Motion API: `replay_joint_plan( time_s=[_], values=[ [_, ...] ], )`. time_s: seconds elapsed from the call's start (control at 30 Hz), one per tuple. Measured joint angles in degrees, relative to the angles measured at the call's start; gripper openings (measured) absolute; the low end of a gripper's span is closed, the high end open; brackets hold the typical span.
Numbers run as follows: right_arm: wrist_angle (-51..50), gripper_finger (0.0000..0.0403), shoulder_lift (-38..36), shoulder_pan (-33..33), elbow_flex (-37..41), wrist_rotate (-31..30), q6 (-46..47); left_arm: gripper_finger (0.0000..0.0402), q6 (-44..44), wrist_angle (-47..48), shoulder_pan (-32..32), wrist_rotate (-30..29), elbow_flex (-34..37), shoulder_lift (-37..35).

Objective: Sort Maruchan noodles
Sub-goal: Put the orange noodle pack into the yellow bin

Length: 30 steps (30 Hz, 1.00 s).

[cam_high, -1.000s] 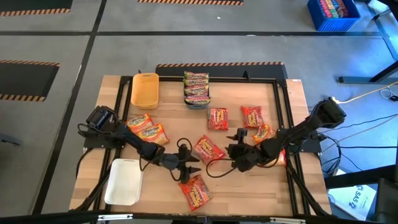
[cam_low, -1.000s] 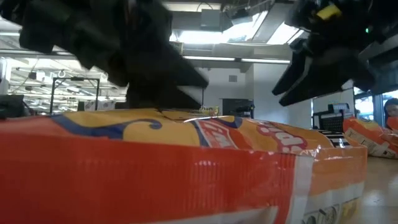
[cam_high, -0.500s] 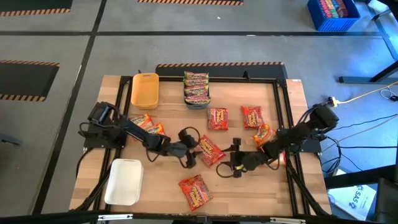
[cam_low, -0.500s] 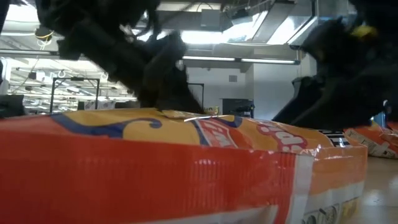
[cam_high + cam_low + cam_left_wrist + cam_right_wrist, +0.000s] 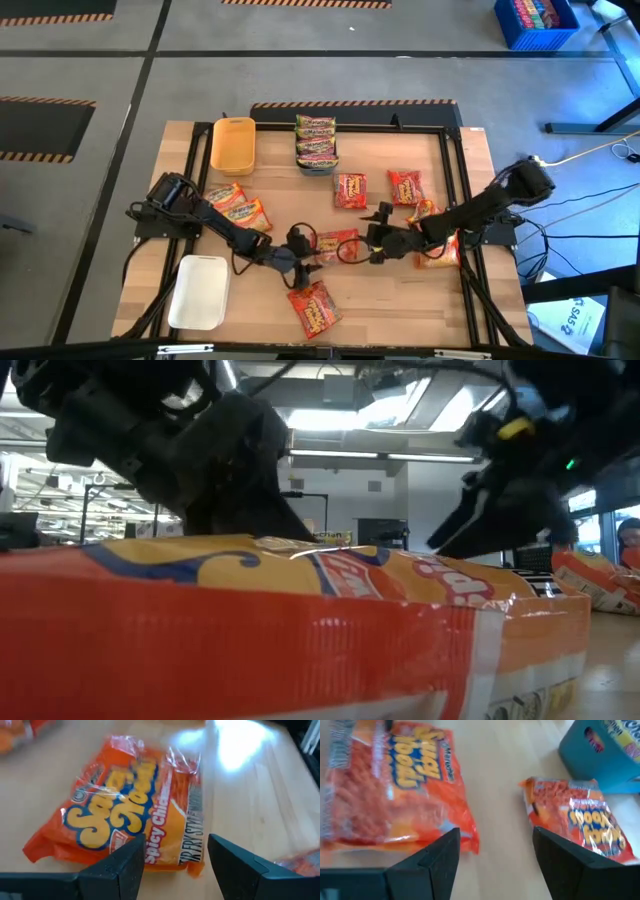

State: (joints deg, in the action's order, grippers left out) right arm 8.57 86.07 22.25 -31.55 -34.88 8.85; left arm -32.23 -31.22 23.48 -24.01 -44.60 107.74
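Note:
Several Maruchan noodle packets lie flat on the wooden table. One orange packet [image 5: 336, 243] [image 5: 125, 820] lies between my two grippers. My left gripper [image 5: 302, 254] [image 5: 175, 865] is open, low at that packet's left end. My right gripper [image 5: 376, 238] [image 5: 495, 865] is open on its right side, with bare table between the fingers and the packet [image 5: 395, 785] off to one side. Another packet [image 5: 313, 306] lies near the front edge and fills the low view [image 5: 300, 630]. My left gripper comes slanting down at the packet's edge [image 5: 165, 857], its fingers open and one corner of the packet lying between them. Whether a finger touches the packet I cannot tell.
A blue-grey tray [image 5: 331, 164] with green-edged packets and a yellow tray [image 5: 232, 143] stand at the back. A white tray [image 5: 198, 292] sits front left. More packets lie at left [image 5: 238, 205] and at right [image 5: 350, 190], [image 5: 405, 187], [image 5: 436, 252].
My left gripper swung toward the far edge and then came back down toward the near edge, ending low at the middle packet. My right gripper dipped toward the near edge and returned toward the far edge. The middle packet now lies more crosswise than before.

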Motion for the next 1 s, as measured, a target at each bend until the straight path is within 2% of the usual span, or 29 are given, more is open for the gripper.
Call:
replay_joint_plan(
  time_s=[0.13,0.3,0.43,0.63,0.77,1.0],
  values=[
    [-8.88,0.0236,-5.58,1.77,-1.72,4.53,6.04,0.0208,2.58,-0.58,0.27,-0.93,-1.14,-1.20],
    [-5.17,0.0236,-6.71,6.00,0.58,9.02,10.85,0.0208,1.94,-0.19,0.16,-0.90,-1.44,-3.23],
    [0.60,0.0236,-4.70,8.11,3.33,6.84,12.00,0.0208,-3.92,5.31,0.13,1.28,-1.45,-6.58],
    [4.96,0.0236,-2.40,8.49,4.26,6.07,11.21,0.0209,-15.58,20.49,1.68,2.57,-1.21,-9.61],
    [7.59,0.0239,-0.97,8.49,4.26,5.43,9.93,0.0226,-24.07,22.72,0.94,3.34,-0.26,-9.34],
    [13.58,0.0273,2.99,8.49,4.20,6.96,6.61,0.0278,-28.26,21.24,-2.50,4.18,0.52,-8.90]
  ],
)
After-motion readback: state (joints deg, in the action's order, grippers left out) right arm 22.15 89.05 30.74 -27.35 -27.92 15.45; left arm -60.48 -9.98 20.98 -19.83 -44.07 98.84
